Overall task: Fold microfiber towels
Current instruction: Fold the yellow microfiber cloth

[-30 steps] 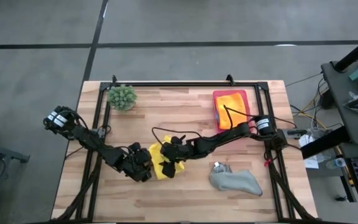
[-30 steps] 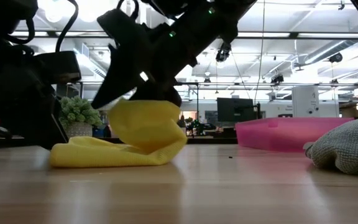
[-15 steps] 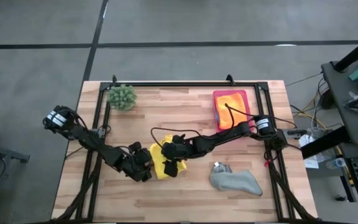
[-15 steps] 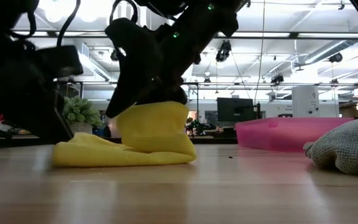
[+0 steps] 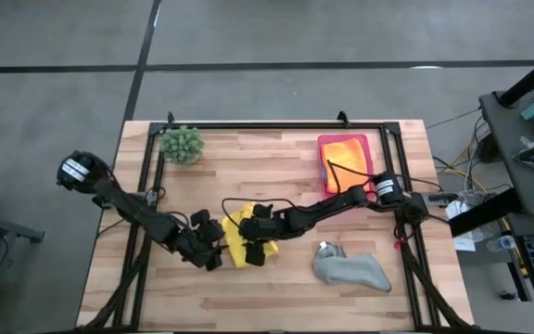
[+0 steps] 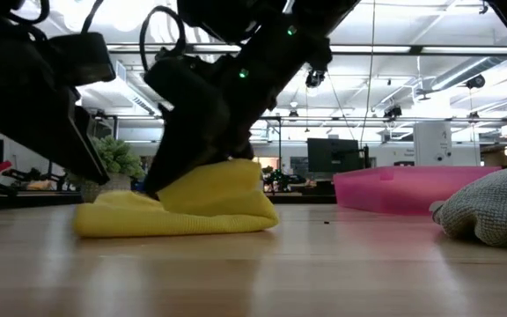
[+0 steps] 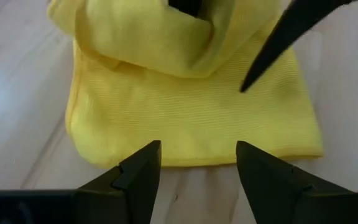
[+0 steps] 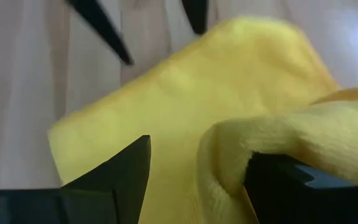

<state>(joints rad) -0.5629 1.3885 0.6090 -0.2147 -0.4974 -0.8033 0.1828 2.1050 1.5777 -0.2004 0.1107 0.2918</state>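
The yellow towel (image 5: 237, 243) lies folded over near the table's middle, its lower layer flat on the wood (image 7: 191, 118). My right gripper (image 8: 197, 152) slants down onto it from the right, jaws apart, with the towel's upper flap (image 6: 223, 180) humped around one finger. My left gripper (image 7: 197, 163) hovers open just left of the towel (image 5: 211, 252), touching nothing. A grey towel (image 5: 350, 269) sits crumpled to the right. An orange towel (image 5: 341, 153) lies in the pink tray (image 5: 367, 148). My right gripper has one finger (image 8: 303, 180) under the towel's turned-over flap, whose thick rolled edge (image 8: 225, 149) curls over that finger. The other finger (image 8: 120, 177) stands bare above the lower layer. The fingers slant down from the table's right. The towel rests on the table, flap humped up.
A spiky green plant (image 5: 182, 145) stands at the far left corner. The pink tray is at the far right. Black frame rails (image 5: 276, 123) run along the table's far and side edges. Bare wood shows along the near edge (image 5: 248, 297).
My right gripper has sunk toward the table and rolled, bringing the yellow towel's raised flap down onto the lower layer, which stayed flat. My left gripper has risen off the table beside the towel's left edge.
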